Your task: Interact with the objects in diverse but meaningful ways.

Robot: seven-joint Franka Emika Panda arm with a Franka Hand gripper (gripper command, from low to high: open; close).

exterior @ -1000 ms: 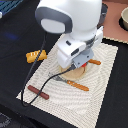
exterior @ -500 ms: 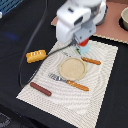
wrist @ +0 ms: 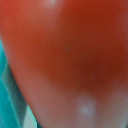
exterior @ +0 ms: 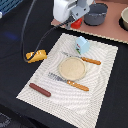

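My gripper is at the back of the scene, over the brown board, and it is closed on the round red tomato. The tomato fills the wrist view, and no fingers show there. The pale blue carton stands on the striped mat, just behind the tan plate. The yellow-orange bread block lies on the black cloth off the mat's edge, toward the exterior view's left. The dark brown sausage lies on the mat's near corner at the exterior view's left.
A tan plate sits mid-mat between two pieces of orange-handled cutlery. A grey pot and a second vessel stand on the board. A black cable hangs from the arm.
The arm has moved from over the plate to the back of the scene, with the tomato under the gripper. The carton and plate are now uncovered.
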